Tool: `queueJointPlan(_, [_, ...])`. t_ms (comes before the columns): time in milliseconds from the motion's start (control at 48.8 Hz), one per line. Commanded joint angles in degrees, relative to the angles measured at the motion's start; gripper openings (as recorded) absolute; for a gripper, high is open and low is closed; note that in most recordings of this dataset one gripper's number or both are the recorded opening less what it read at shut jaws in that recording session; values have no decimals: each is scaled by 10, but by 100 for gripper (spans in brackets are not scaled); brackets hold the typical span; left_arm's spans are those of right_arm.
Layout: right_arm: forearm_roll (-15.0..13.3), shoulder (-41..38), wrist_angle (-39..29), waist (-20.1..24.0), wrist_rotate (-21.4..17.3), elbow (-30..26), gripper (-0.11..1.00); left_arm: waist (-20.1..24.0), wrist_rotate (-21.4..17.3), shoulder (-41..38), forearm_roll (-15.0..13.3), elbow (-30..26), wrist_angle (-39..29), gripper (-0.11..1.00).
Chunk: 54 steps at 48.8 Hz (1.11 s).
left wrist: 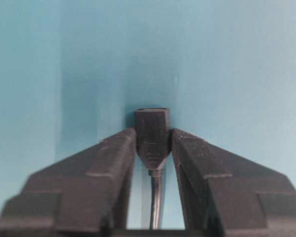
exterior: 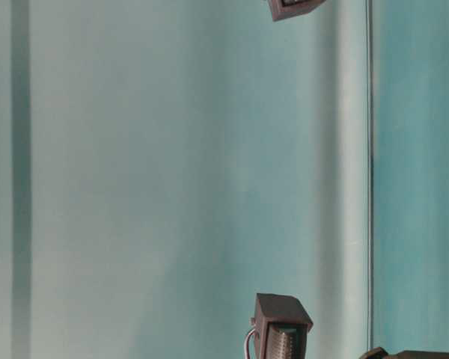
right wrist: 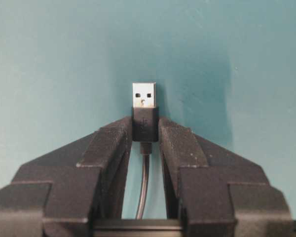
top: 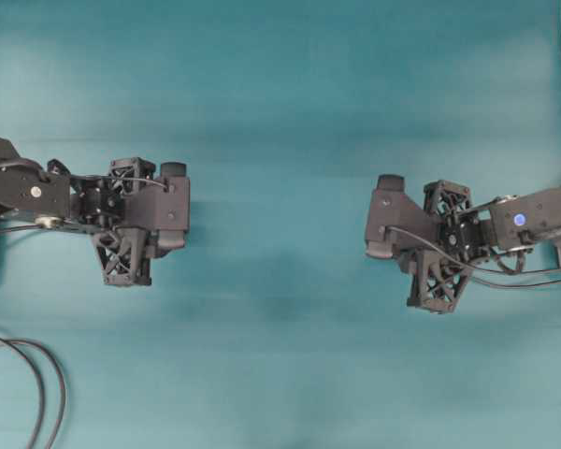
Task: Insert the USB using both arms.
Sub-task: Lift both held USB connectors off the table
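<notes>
Right gripper (right wrist: 145, 129) at right edge clamping the USB (right wrist: 144, 95), left gripper (left wrist: 153, 143) at left clamping dark socket connector (left wrist: 152, 129), bare teal table (top: 280, 112) between, looped cables (top: 37, 383) lower left corner.

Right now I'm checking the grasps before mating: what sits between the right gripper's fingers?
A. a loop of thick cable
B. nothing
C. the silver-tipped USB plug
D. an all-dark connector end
C: in the right wrist view the right gripper pinches the USB plug by its dark body, silvery tip protruding forward.
</notes>
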State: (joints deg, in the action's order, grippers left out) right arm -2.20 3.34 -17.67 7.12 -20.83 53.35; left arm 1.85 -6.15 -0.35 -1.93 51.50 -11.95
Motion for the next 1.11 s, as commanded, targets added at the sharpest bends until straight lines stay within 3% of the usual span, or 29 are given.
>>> queueJointPlan(0, [-9,-2,-3,24,0,-16,21,-5,-7,-4,1,5,-1,26])
queueJointPlan(450, [-40,16,-26,26,-1,-25,21,-5,-5,1,1,-1,-11,25])
queueJointPlan(799, [-134,85,-156,26,-6,-53,21,-12,-7,69,1,-42,-103,22])
queueJointPlan(1085, [-213,156,-238,26,-10,-88,21,-26,6,186,-4,-59,-156,22])
